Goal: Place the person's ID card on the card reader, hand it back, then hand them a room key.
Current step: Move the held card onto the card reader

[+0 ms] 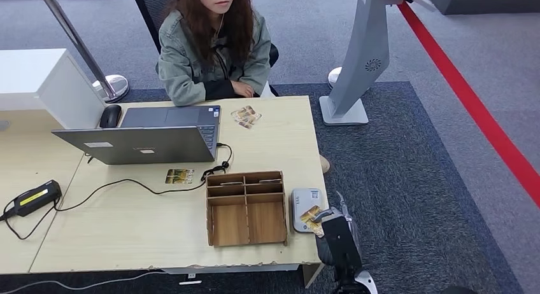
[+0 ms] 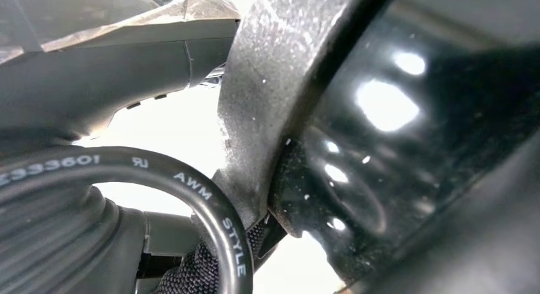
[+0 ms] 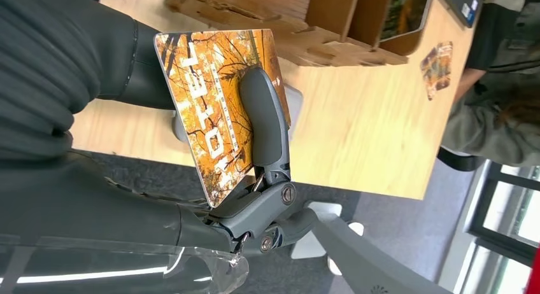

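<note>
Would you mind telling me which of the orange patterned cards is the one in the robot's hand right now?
The card over the grey card reader at the table's near right corner, pinched in the right hand. The others lie loose: one beside the laptop cable, some before the person.

Dark grey right hand (image 3: 191,179) with ribbed cover, screw-pinned fingers (image 3: 264,125).

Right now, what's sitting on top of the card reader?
The right hand holds an orange card over the grey card reader. The card and fingers cover part of the reader's top, so I cannot tell whether the card touches it or whether anything lies beneath.
</note>
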`<state>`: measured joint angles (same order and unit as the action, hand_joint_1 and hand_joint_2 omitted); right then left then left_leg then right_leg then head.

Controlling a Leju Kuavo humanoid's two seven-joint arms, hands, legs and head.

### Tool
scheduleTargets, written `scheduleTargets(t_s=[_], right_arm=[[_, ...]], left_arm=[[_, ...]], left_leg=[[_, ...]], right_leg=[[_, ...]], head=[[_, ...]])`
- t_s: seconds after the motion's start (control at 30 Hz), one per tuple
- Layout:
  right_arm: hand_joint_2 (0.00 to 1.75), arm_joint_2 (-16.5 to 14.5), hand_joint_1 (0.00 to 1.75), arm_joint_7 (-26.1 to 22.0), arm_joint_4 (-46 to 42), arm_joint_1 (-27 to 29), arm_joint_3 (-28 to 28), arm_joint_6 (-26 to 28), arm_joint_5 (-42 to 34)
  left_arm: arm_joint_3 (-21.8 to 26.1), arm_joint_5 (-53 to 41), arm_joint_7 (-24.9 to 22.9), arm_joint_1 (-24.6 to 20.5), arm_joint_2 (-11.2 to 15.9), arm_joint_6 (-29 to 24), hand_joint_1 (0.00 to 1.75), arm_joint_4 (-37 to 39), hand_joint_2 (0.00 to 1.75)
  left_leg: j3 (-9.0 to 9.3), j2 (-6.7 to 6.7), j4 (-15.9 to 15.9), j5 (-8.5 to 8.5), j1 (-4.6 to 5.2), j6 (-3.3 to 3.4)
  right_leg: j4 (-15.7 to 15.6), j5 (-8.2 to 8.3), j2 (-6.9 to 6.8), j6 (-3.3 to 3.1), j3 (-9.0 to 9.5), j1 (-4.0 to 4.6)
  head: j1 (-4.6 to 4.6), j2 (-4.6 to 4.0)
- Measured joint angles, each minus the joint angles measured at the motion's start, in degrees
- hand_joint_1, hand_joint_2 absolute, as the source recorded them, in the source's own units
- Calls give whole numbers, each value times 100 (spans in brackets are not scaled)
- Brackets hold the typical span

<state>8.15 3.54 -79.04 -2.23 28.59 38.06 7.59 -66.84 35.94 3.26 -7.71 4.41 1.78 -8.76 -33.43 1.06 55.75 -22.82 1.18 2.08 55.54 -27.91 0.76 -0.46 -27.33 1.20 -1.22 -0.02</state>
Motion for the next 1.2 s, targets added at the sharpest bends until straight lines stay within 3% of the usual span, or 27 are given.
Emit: scheduleTargets(t_s=[0.67, 1.2], right_arm=[[175, -322, 175, -315, 1483, -300, 309, 110, -540], [175, -445, 175, -478, 2153, -450, 332, 160, -427]], left_arm=[[0, -121, 1, -5, 14, 4, 0, 0, 175], [-1, -193, 2, -9, 42, 64, 0, 0, 175]], left_leg=[[0, 0, 0, 1, 0, 0], [1, -2, 0, 1, 0, 0]], right_leg=[[0, 0, 0, 0, 0, 0], [0, 0, 0, 0, 1, 0]], head=[[-1, 0], [-2, 0]])
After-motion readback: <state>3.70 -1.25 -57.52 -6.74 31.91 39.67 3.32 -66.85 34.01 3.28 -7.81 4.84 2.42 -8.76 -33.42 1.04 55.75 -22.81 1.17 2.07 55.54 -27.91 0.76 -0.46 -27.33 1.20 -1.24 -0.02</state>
